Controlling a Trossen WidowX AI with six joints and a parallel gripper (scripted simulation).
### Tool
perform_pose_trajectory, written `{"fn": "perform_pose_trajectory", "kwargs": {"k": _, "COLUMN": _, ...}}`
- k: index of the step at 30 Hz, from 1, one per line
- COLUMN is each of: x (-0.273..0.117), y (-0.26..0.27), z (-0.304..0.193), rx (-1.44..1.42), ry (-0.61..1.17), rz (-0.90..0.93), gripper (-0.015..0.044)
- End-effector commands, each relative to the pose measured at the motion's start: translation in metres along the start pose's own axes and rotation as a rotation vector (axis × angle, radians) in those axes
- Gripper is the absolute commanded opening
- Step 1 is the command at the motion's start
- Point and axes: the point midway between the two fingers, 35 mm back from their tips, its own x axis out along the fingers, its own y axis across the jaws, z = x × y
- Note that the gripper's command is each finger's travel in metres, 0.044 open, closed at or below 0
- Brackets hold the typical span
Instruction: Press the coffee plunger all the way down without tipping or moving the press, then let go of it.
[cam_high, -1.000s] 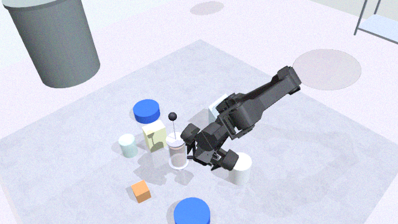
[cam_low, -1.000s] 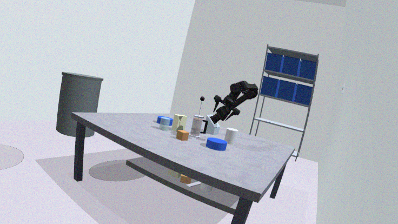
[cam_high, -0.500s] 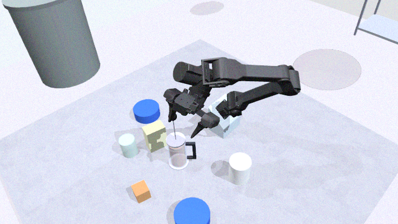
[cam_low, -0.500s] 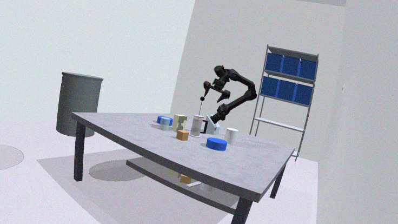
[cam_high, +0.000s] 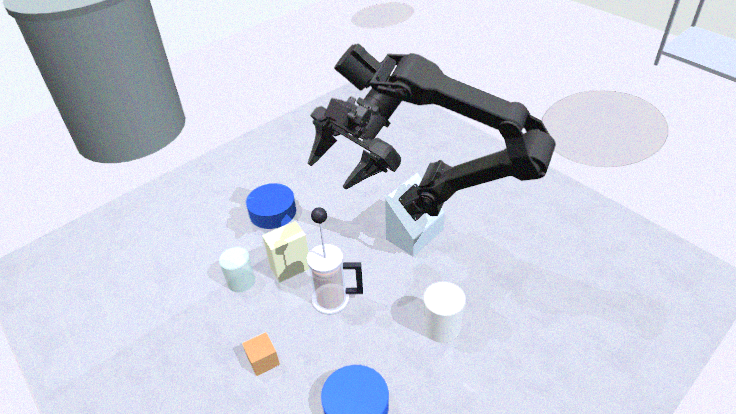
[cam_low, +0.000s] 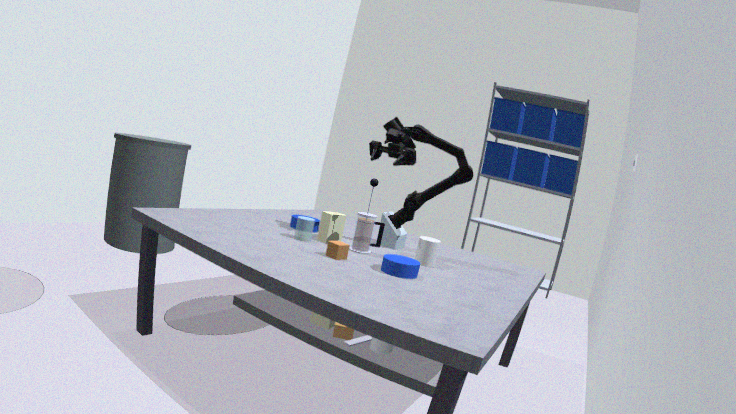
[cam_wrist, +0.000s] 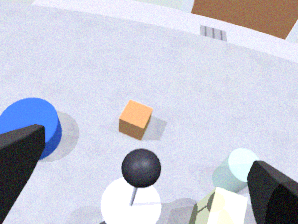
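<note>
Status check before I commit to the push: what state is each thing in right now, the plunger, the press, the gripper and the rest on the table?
Plunger knob: fully raised, untouched.
Coffee press: upright on the table.
Gripper: open, empty, high above the knob.
Yellow carton: upright beside the press.
White cylinder: upright.
Pale green cup: upright.
Orange cube: flat on the table.

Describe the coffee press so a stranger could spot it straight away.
On the grey table, look beside the pale yellow box. The coffee press is the only clear glass cylinder, with a black side handle and a thin rod topped by a black ball knob.
</note>
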Motion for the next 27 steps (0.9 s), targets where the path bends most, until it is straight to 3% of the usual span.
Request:
{"fn": "perform_pose_trajectory", "kwargs": {"k": 1, "x": 0.003, "y": -0.002, "z": -0.01, "rx": 0.008, "ry": -0.024, "rz": 0.01, "gripper": 0.044}}
{"fn": "perform_pose_trajectory", "kwargs": {"k": 7, "x": 0.027, "y": -0.001, "z": -0.049, "rx": 0.008, "ry": -0.025, "rz": 0.011, "gripper": 0.044}}
{"fn": "perform_pose_trajectory", "kwargs": {"k": 27, "x": 0.05, "y": -0.003, "z": -0.05, "rx": 0.006, "ry": -0.018, "rz": 0.006, "gripper": 0.044}}
